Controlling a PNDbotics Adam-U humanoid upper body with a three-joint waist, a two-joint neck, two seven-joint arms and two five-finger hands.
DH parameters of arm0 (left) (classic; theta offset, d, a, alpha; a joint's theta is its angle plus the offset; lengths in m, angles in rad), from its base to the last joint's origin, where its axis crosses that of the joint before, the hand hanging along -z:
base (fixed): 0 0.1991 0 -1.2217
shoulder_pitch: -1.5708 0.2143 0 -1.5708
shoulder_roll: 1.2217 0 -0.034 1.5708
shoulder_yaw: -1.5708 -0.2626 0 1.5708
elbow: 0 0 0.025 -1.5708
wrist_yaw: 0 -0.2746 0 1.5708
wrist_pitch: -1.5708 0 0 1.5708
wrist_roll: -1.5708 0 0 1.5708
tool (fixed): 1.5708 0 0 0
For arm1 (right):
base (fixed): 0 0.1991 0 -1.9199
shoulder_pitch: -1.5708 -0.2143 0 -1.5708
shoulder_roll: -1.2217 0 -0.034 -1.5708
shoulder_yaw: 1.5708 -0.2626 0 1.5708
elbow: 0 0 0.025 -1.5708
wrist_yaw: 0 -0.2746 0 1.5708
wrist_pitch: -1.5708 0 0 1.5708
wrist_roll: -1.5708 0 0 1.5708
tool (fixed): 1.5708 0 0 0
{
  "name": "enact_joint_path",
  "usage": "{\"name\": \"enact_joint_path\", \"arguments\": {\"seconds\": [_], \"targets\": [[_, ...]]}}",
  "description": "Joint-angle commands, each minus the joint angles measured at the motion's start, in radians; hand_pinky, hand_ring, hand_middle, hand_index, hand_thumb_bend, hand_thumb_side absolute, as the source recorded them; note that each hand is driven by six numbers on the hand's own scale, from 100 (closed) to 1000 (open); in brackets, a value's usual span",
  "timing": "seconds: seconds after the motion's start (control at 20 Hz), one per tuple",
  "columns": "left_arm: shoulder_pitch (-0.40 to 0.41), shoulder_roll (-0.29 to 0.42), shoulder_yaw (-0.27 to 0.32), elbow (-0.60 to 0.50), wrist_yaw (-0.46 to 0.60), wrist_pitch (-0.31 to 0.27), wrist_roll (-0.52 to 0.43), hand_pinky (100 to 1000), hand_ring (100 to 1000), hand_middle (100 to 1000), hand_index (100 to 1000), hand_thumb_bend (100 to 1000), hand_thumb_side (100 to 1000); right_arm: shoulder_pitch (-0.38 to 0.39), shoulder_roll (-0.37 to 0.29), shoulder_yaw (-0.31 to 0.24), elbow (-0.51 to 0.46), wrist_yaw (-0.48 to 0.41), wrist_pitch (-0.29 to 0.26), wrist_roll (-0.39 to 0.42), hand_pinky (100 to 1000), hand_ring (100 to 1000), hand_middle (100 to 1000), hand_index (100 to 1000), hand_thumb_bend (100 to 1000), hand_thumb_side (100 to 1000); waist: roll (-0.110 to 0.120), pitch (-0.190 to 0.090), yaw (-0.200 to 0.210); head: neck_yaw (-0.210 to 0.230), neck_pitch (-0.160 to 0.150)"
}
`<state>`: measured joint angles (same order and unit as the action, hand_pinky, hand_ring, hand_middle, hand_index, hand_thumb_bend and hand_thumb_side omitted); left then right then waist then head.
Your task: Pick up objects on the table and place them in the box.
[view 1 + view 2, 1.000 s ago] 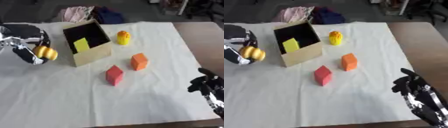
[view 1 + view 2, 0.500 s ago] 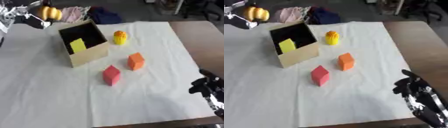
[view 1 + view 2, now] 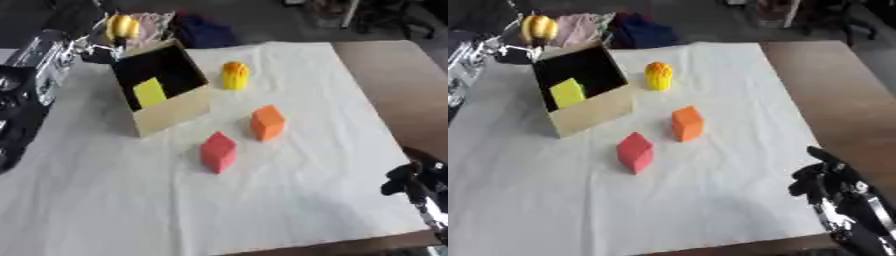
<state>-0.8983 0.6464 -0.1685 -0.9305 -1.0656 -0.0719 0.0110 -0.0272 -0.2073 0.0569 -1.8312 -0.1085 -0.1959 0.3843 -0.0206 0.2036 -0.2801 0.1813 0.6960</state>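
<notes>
An open cardboard box with a dark inside lies tilted at the back left, and a yellow-green block is in it. My left hand is shut on a yellow rounded object, held just above the box's far left corner. On the white cloth lie a yellow ridged object, an orange block and a red block. My right hand rests open at the lower right, away from all of them.
A white cloth covers most of the table, with bare brown tabletop along the right. Pink fabric and dark blue fabric lie heaped behind the box.
My left hand has carried the yellow object up from the box's left side to above its far corner. The camera has shifted a little. The right hand stays put.
</notes>
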Motion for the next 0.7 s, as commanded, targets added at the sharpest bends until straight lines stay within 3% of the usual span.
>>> {"name": "enact_joint_path", "arguments": {"seconds": [0.05, 0.25, 0.35, 0.6, 0.7], "targets": [[-0.018, 0.008, 0.004, 0.006, 0.0, -0.015, 0.012, 812, 773, 826, 944, 100, 225, -0.01, -0.01, 0.0, -0.012, -0.009, -0.002, 0.005, 611, 601, 624, 925, 100, 399, -0.013, 0.0, 0.003, 0.001, -0.012], [-0.007, 0.007, -0.011, -0.004, -0.001, -0.039, -0.009, 858, 830, 896, 990, 100, 228, -0.009, -0.01, -0.001, -0.012, -0.008, -0.002, 0.007, 611, 601, 624, 925, 100, 398, -0.013, -0.003, 0.008, -0.001, -0.013], [-0.005, 0.008, -0.015, -0.012, -0.002, -0.054, -0.037, 890, 874, 945, 1000, 106, 283, -0.009, -0.01, -0.001, -0.012, -0.007, -0.002, 0.008, 612, 601, 624, 925, 100, 398, -0.013, -0.005, 0.01, -0.002, -0.013], [0.001, 0.02, -0.018, -0.046, 0.037, -0.094, -0.104, 946, 941, 996, 1000, 100, 652, -0.009, -0.011, -0.002, -0.011, -0.006, -0.003, 0.009, 612, 601, 624, 925, 100, 397, -0.012, -0.006, 0.015, -0.005, -0.012], [0.004, 0.028, -0.02, -0.061, 0.061, -0.117, -0.151, 968, 967, 1000, 1000, 122, 760, -0.009, -0.011, -0.003, -0.011, -0.005, -0.003, 0.009, 613, 601, 624, 925, 100, 398, -0.012, -0.007, 0.016, -0.007, -0.011]]}}
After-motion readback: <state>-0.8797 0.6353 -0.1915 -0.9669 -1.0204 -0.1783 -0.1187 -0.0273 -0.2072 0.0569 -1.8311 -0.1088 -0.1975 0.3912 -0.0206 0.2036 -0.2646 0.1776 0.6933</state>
